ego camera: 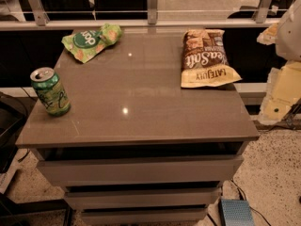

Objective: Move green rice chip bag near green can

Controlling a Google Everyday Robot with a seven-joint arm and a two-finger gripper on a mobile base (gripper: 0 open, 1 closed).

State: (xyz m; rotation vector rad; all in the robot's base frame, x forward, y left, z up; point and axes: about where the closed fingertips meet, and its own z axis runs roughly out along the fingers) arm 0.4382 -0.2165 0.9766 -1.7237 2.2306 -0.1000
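Observation:
The green rice chip bag (91, 41) lies flat at the far left corner of the grey drawer cabinet top (136, 98). The green can (51, 92) stands upright near the front left edge, well apart from the bag and nearer to me. My gripper (280, 94) shows as pale, cream-coloured parts at the right edge of the view, off the cabinet's right side and below the white arm housing (289, 29). It is far from both the bag and the can and holds nothing that I can see.
A larger brown and yellow chip bag (206, 58) lies at the far right of the cabinet top. A railing and glass wall (150, 13) run behind the cabinet. A blue box (236, 213) sits on the speckled floor at the front right.

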